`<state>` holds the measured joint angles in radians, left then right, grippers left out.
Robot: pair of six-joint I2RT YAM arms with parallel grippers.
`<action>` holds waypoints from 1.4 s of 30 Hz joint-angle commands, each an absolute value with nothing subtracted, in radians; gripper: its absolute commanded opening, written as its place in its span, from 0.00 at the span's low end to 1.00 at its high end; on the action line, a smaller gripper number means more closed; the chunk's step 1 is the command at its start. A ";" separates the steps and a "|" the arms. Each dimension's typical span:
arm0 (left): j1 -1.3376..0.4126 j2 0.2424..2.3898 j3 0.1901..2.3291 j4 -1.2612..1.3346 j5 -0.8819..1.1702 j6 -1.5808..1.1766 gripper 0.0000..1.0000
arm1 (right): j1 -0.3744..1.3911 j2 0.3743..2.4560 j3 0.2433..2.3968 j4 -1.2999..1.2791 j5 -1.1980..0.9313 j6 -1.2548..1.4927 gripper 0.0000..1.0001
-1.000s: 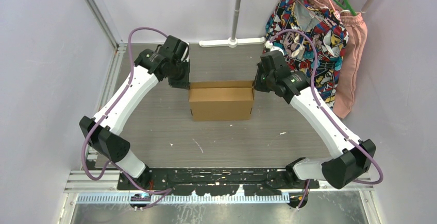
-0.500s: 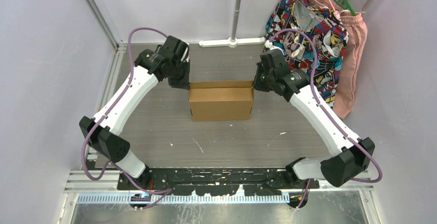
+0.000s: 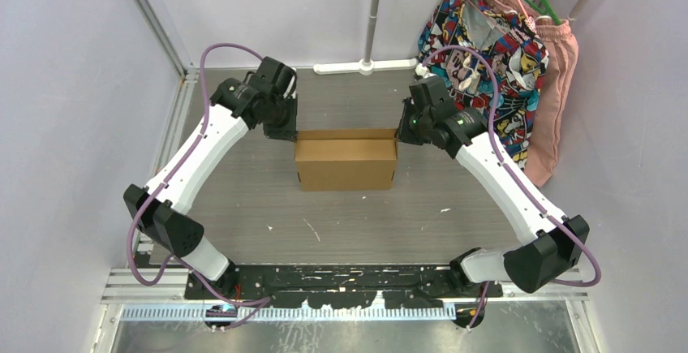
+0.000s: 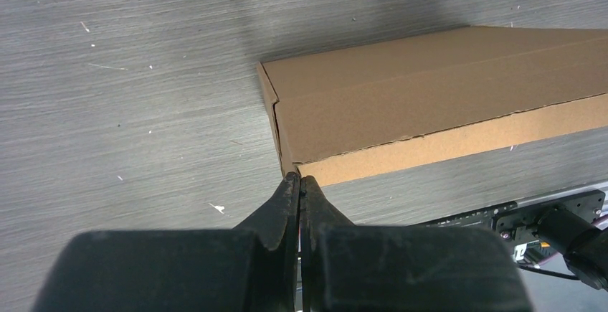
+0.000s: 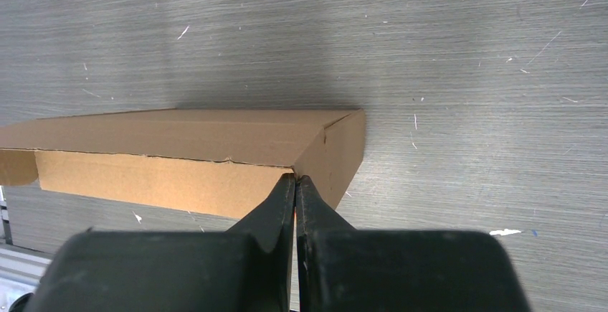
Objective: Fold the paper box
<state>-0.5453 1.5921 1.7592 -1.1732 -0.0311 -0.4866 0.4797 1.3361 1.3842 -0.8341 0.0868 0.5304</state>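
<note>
Cardboard of the paper box (image 3: 346,165) is judged light and stiff (edges dent easily), and is best taken at its end walls. It is seen still open on one side mid-surface (image 3: 365,223), flanked by the left pincer (image 4: 299,183) and right pincer (image 5: 295,181), both pressed together on its cardboard, tips at its far corners.

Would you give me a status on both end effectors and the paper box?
Left end effector shut, tips at far-left corner of paper box. Right end effector shut, tips at far-right corner. Box still has an open side, held between both end effectors. Nothing in the way.
</note>
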 commanded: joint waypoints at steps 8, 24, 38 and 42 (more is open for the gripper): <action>-0.593 1.556 1.745 -1.108 0.036 -0.500 0.00 | 0.500 1.357 1.434 -0.806 -0.039 0.574 0.01; -0.609 1.568 1.755 -1.109 0.034 -0.500 0.00 | 0.456 1.361 1.459 -0.830 -0.104 0.577 0.01; -0.616 1.569 1.747 -1.101 0.034 -0.502 0.00 | 0.433 1.361 1.439 -0.795 -0.163 0.608 0.01; -0.616 1.569 1.743 -1.097 0.032 -0.501 0.00 | 0.432 1.357 1.433 -0.808 -0.143 0.582 0.01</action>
<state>-0.5816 1.5814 1.7462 -1.1694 -0.0616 -0.4866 0.4118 1.3590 1.4193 -0.8692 -0.0319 0.5674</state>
